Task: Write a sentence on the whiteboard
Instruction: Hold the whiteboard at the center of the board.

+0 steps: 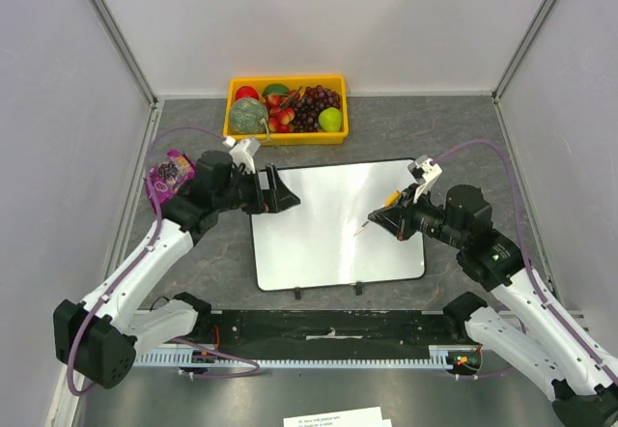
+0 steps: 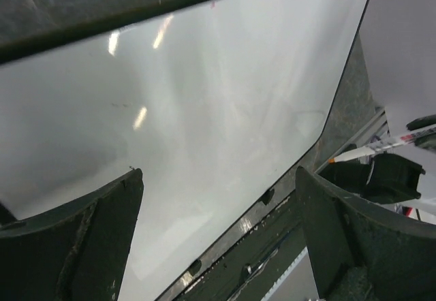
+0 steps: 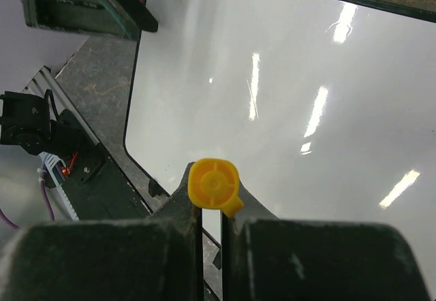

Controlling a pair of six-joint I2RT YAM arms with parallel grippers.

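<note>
Whiteboard (image 1: pixel 338 224): blank, all writing left to do. Right tool (image 1: pixel 386 216) clamps marker (image 3: pixel 214 185) above it; left tool (image 1: pixel 280 192) spread wide, empty.

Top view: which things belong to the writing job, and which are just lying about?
Job: whiteboard; yellow-ended marker, gripped in the right pincer.
Lying about: yellow fruit tray; purple packet left of the board; printed sheet at the near edge.

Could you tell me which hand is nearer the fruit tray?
Left. The left hand is at the board's far left corner, just short of the tray; the right hand, holding a marker, is over the board's right edge.
</note>
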